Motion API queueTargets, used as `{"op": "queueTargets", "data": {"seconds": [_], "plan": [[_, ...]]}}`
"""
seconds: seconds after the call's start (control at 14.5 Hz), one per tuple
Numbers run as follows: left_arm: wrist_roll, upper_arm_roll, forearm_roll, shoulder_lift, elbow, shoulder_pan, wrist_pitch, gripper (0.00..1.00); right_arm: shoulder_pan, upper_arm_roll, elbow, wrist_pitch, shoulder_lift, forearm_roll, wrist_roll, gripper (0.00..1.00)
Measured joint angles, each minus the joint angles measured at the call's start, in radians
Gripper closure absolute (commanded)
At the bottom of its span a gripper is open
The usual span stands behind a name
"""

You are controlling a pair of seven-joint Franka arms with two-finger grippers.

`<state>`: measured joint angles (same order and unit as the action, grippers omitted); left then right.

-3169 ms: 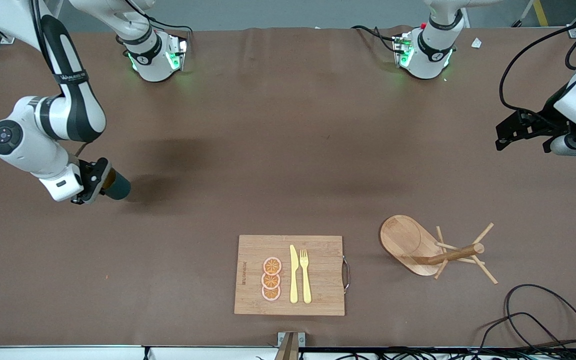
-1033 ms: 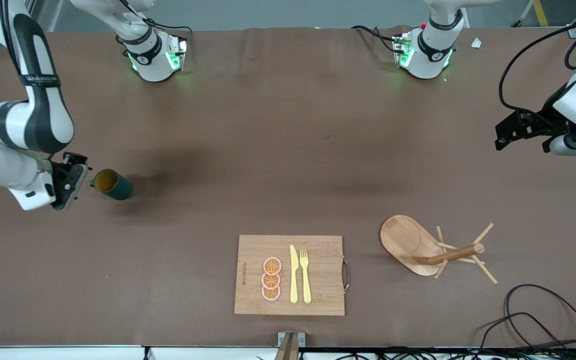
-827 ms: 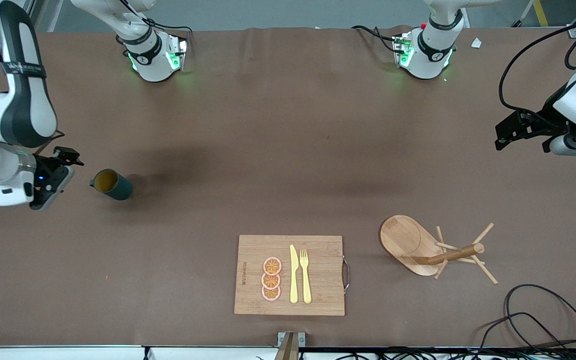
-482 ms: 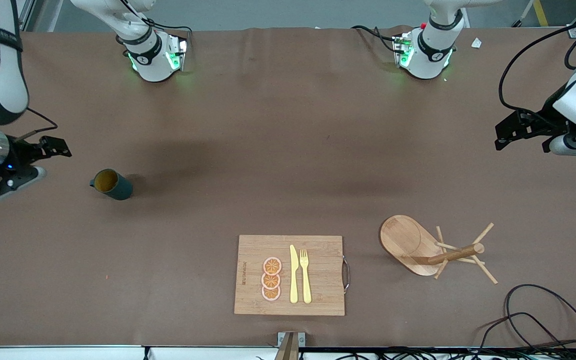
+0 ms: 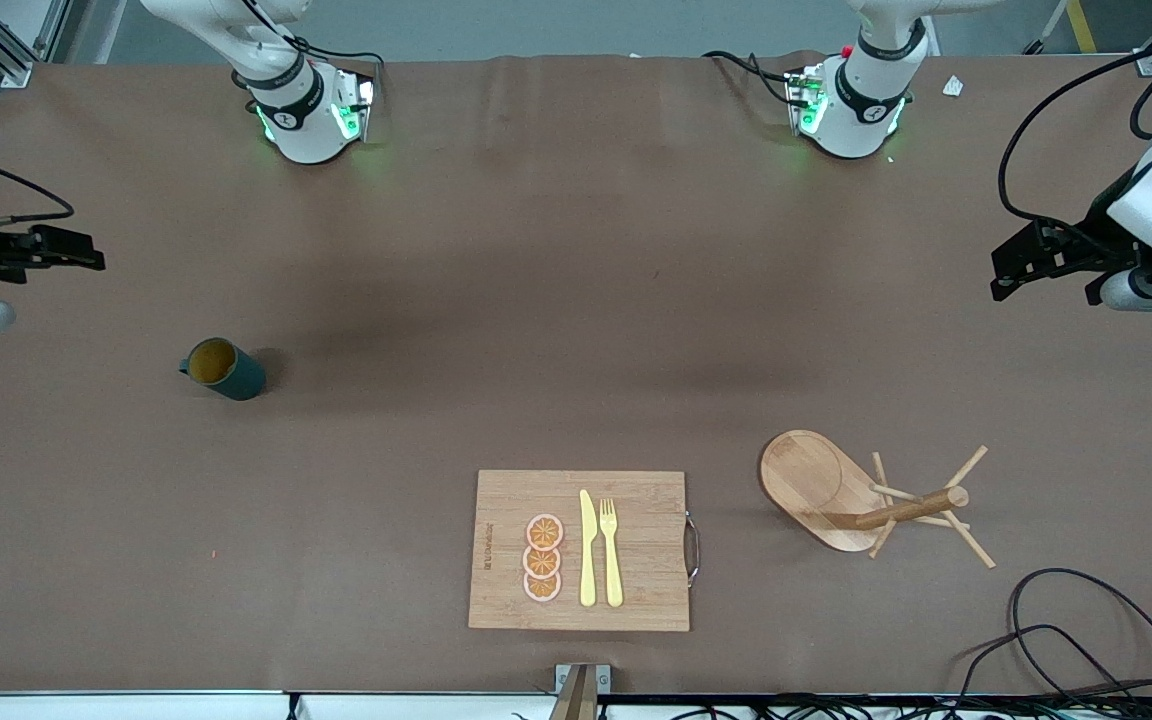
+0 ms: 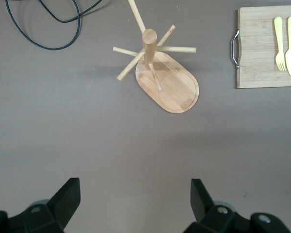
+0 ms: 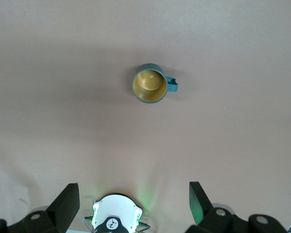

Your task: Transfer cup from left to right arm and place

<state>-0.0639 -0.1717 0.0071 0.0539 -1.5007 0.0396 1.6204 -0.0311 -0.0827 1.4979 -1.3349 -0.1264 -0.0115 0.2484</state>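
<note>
The cup (image 5: 224,369), a dark teal mug with a tan-orange inside and a small side handle, stands upright on the brown table toward the right arm's end. Nothing touches it. In the right wrist view the cup (image 7: 149,83) shows from above, mouth up. My right gripper (image 5: 74,256) hangs open and empty over the right arm's end of the table, well apart from the cup; its own view shows the right gripper (image 7: 133,194) with wide jaws. My left gripper (image 5: 1046,284) waits open and empty over the left arm's end; its own view shows the left gripper (image 6: 134,194) over bare table.
A wooden cutting board (image 5: 636,500) with orange slices (image 5: 542,558), a yellow knife and a fork lies near the front edge. A wooden peg rack (image 5: 866,492) stands toward the left arm's end, with black cables (image 5: 1086,640) nearer the front camera than it. The rack (image 6: 167,82) also shows in the left wrist view.
The right gripper has let go of the cup and drawn away from it toward its own end of the table. The cup stays upright in place. The left arm has not moved.
</note>
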Motion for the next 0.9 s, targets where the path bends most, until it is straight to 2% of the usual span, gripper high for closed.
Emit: {"op": "queueTargets", "data": {"seconds": [0.34,0.55,0.9], "plan": [[0.000,0.001,0.000,0.000,0.000,0.000,0.000,0.00,-0.002,-0.004,-0.093,0.057,0.000,0.000,-0.027,0.00],[0.000,0.001,0.000,0.000,0.000,0.001,0.000,0.00,-0.002,-0.006,-0.102,0.060,-0.002,0.000,-0.033,0.00],[0.000,0.002,0.000,0.000,0.000,0.008,0.000,0.00,0.015,0.000,-0.102,0.097,-0.008,0.001,-0.169,0.00]]}}
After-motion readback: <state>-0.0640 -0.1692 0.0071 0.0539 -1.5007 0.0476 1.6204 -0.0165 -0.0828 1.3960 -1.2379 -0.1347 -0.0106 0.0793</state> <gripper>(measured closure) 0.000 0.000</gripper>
